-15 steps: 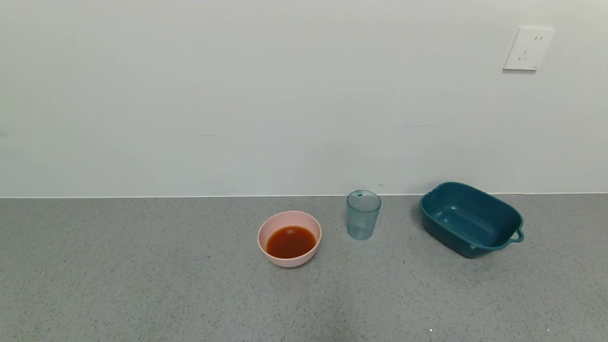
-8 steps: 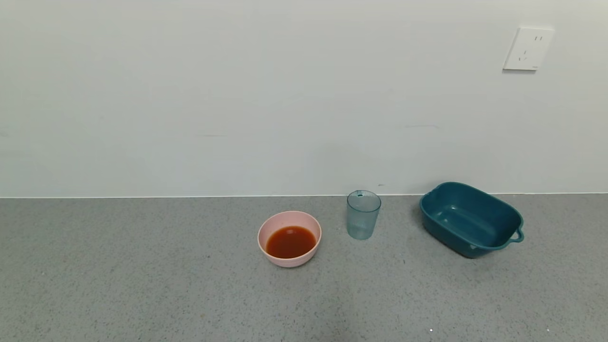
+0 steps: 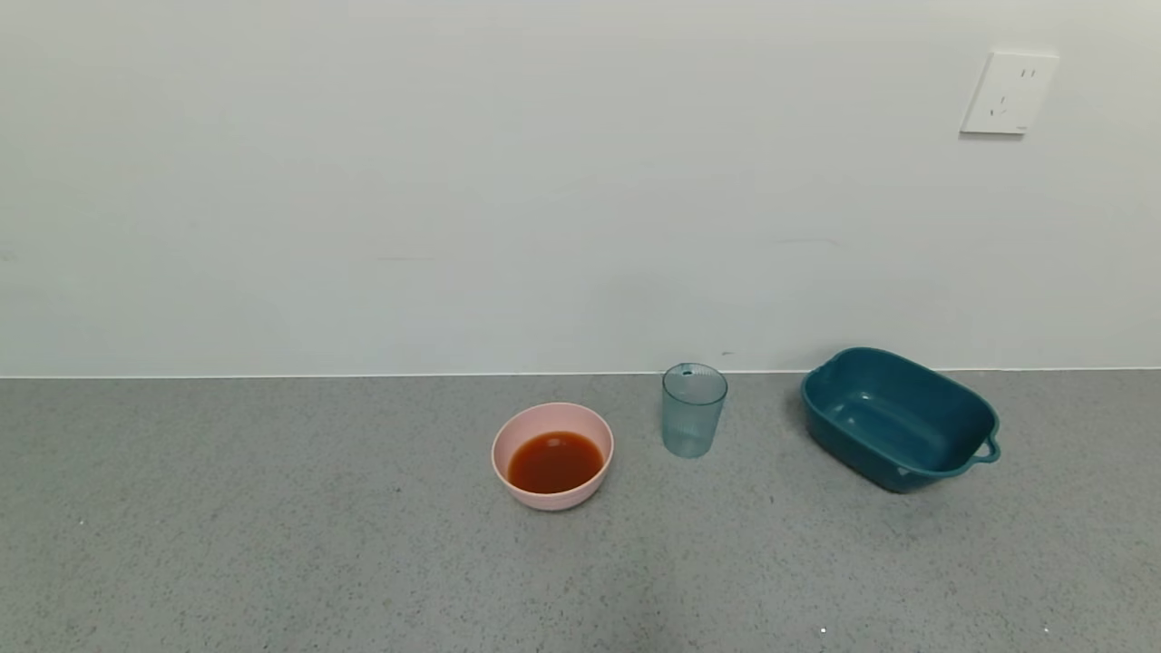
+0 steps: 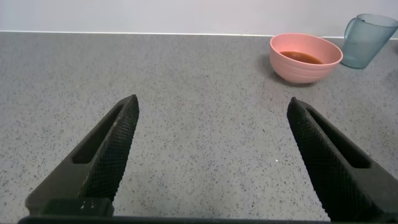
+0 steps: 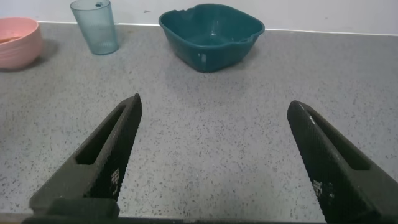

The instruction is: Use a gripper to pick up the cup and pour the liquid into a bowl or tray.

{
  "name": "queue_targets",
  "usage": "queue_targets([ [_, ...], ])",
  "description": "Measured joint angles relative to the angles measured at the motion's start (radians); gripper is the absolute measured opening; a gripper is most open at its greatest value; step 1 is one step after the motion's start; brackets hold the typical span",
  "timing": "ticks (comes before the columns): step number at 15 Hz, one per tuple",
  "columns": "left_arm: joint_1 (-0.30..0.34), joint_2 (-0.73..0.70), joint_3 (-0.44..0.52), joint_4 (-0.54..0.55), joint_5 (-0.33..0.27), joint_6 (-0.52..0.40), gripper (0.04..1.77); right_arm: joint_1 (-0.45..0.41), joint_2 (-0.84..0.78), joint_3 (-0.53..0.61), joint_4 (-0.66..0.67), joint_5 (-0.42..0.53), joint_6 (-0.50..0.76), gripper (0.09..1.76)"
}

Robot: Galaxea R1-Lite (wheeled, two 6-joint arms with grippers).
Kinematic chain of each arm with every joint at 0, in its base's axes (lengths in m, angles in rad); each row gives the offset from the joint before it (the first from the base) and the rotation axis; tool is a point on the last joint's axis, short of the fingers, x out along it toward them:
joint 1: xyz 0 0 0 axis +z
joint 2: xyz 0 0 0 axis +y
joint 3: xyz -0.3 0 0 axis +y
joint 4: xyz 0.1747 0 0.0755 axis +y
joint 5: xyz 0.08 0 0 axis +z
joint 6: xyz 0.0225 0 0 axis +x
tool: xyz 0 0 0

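Ribbed translucent cup (image 3: 694, 410) empty beside smooth pink bowl (image 3: 552, 417) of liquid (image 3: 555, 462)

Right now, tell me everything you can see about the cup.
The cup is a small see-through pale teal plastic tumbler with faint vertical ribs. It stands upright and looks empty on the grey speckled counter near the wall, between the pink bowl and the dark teal tub, touching neither. Nothing grips it.
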Motion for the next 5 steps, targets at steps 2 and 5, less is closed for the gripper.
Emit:
queue_targets([
  [2,0.0,0.0,0.0,0.0,0.0,0.0,1.72,0.0,0.0,0.002,0.001,0.0,0.0,1.7],
  [5,0.0,0.0,0.0,0.0,0.0,0.0,1.72,0.0,0.0,0.004,0.001,0.001,0.0,1.7],
])
